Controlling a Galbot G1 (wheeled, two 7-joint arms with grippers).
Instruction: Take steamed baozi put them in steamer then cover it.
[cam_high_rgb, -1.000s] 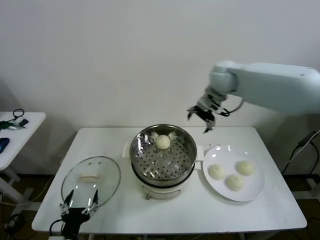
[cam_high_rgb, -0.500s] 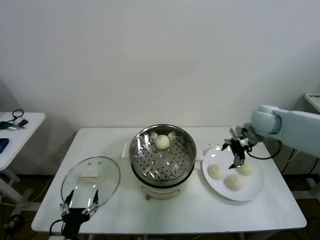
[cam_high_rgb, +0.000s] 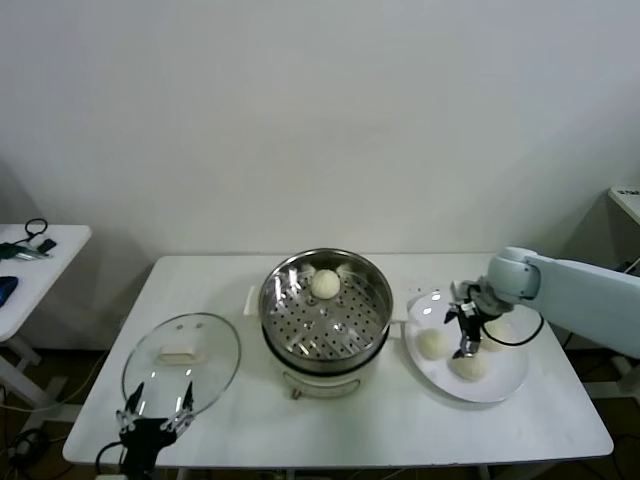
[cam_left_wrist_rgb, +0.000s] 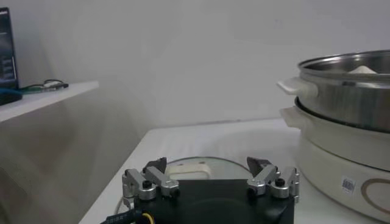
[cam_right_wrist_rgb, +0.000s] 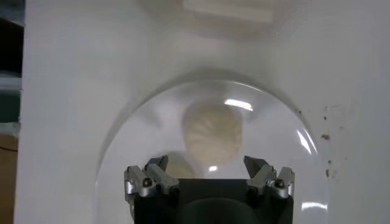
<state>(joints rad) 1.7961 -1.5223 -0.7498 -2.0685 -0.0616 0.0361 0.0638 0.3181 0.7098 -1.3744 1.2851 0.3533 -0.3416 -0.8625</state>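
The steel steamer (cam_high_rgb: 325, 318) stands mid-table on its white cooker base, with one steamed baozi (cam_high_rgb: 325, 284) lying at the back of the basket. More baozi lie on a white plate (cam_high_rgb: 505, 377) to its right: one (cam_high_rgb: 433, 343) on the steamer side, one (cam_high_rgb: 468, 366) in front. My right gripper (cam_high_rgb: 465, 337) hangs open just above them. In the right wrist view a baozi (cam_right_wrist_rgb: 213, 132) lies ahead of the open jaws (cam_right_wrist_rgb: 207, 167). The glass cover (cam_high_rgb: 182, 360) rests flat at the front left. My left gripper (cam_high_rgb: 155, 420) waits open at its near edge.
A side table (cam_high_rgb: 40, 260) with cables stands to the far left. The cooker's side handle (cam_left_wrist_rgb: 297, 87) and body (cam_left_wrist_rgb: 341, 152) rise to one side of the cover (cam_left_wrist_rgb: 201, 164) in the left wrist view. The wall runs close behind the table.
My right arm swung from above the steamer's back right down to the plate and now hovers low over the baozi. The left gripper and cover have not moved.
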